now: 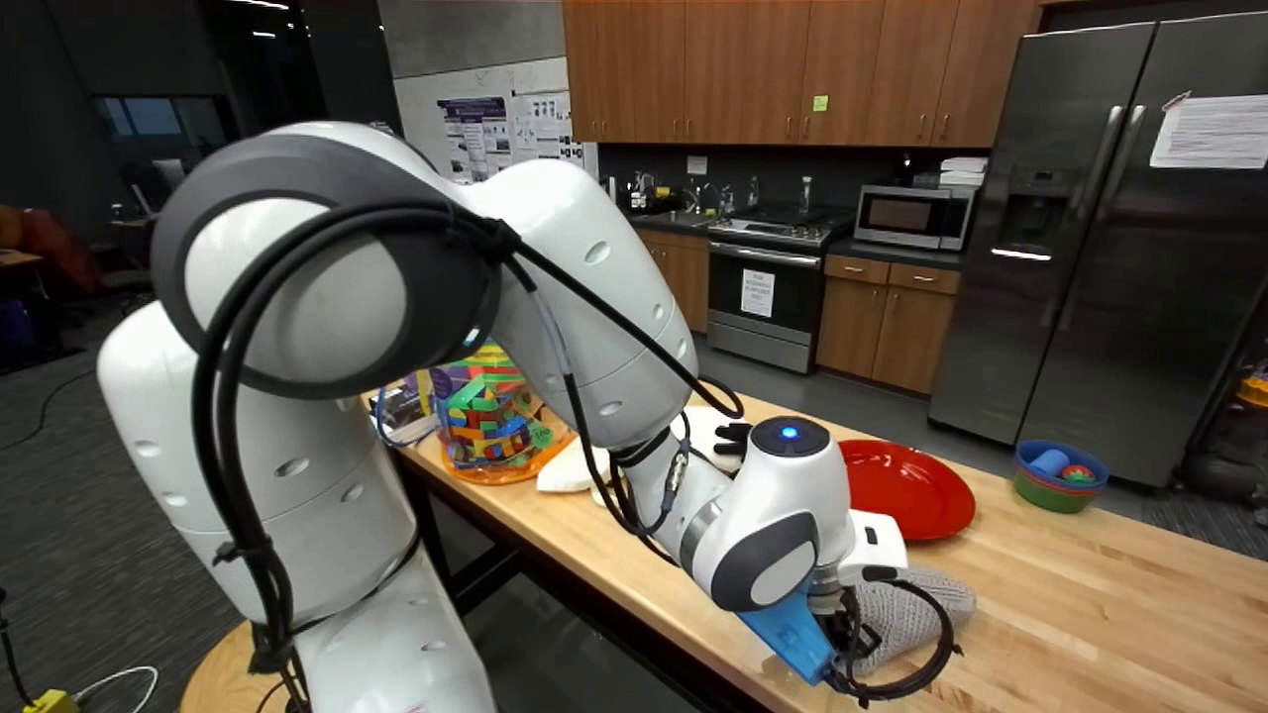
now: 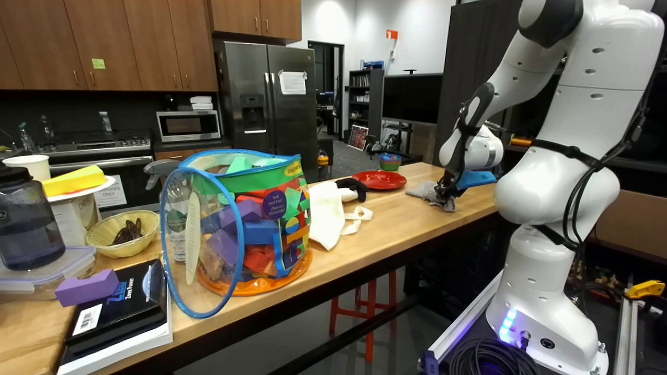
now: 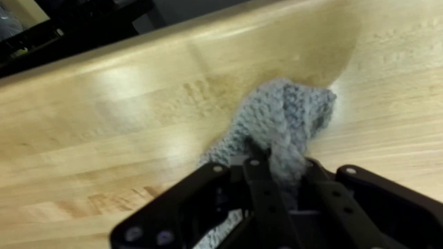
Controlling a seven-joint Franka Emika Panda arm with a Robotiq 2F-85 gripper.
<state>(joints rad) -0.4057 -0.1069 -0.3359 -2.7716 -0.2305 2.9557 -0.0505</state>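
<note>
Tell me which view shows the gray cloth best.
The wrist view: it shows the gray cloth close up, a fold pinched in the gripper. Both exterior views show it smaller on the table, partly hidden by the gripper.

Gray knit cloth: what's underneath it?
The gray knit cloth lies on the wooden tabletop, which shows around its edges; a darker patch, possibly shadow or moisture, reaches one edge. The gripper pinches part of it. Anything beneath is covered, so I can't tell.

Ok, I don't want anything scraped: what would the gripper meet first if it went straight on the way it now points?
The gripper points down with the grey knitted cloth pinched in it; past that cloth, the wooden tabletop probably comes first, though the gap, if any, is hard to judge.
</note>
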